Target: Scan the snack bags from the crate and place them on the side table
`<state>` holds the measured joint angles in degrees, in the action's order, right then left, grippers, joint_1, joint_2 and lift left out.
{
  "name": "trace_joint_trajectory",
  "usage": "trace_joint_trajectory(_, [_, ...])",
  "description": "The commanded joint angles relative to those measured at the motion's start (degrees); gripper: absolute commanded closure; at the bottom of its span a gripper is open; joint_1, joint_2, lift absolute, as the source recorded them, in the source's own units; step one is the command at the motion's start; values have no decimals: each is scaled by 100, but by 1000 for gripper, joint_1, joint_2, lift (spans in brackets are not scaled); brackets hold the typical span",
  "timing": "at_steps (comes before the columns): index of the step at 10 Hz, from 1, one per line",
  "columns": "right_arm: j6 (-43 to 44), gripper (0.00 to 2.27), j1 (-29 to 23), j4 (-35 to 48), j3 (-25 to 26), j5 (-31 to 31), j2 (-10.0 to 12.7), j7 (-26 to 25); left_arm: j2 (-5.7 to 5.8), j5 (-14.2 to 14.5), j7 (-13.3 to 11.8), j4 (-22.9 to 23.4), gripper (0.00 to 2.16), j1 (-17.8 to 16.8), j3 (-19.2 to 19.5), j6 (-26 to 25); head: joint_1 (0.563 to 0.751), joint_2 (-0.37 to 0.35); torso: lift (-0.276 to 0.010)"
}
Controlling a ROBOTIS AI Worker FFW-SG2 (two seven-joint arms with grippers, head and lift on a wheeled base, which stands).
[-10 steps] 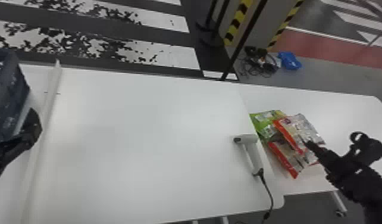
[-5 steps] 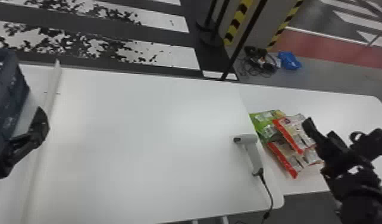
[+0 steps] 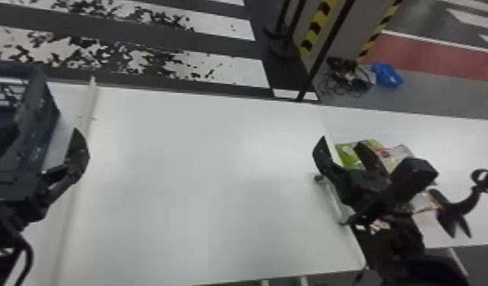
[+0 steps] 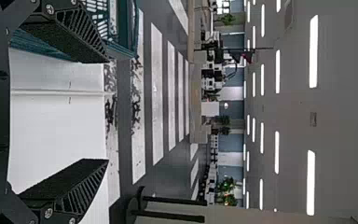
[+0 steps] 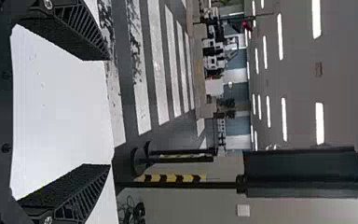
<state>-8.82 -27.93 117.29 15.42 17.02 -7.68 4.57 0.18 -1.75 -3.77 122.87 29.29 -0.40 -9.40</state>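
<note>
Well, ridged black right gripper (image 3: 342,141) near shiny snack bags (image 3: 396,155).

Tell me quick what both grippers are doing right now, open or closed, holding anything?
Left gripper: open, fingers wide apart, nothing between them.
Right gripper: open too, fingers wide apart and holding nothing.

Head view: blue bundle (image 3: 387,74) lies on floor (image 3: 437,93) beside tangled cables (image 3: 354,80). Black pole (image 3: 327,50) stands between yellow-and-black strips (image 3: 316,30).
</note>
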Motion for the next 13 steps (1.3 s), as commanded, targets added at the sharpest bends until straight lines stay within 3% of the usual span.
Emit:
trace_joint_trajectory(1, [113,63,-11,4,-523,-506,206,-27,-32,25,26,-105,124,51,-4,223,695,-201,-94])
trace_joint_trajectory(3, [341,66,-64,-93,-778,-805,470,-71,-32,69,78,-281,124,77,-13,487,695,-125,-94])
trace_joint_trajectory(5, [640,73,-195,-101,-848,-805,663,-71,-32,69,149,-369,124,103,-101,610,695,-100,-94])
trace_joint_trajectory(7, [1062,76,-406,-40,-945,-796,663,-62,-32,17,184,-360,124,165,-180,662,695,-96,-94])
trace_joint_trajectory(10, [1501,76,-608,39,-980,-770,663,-71,-32,-300,193,-334,124,209,-417,645,695,-104,-94])
trace_joint_trajectory(13, [1554,80,-679,92,-989,-788,742,-71,-32,-309,219,-334,124,218,-532,627,695,-132,-94])
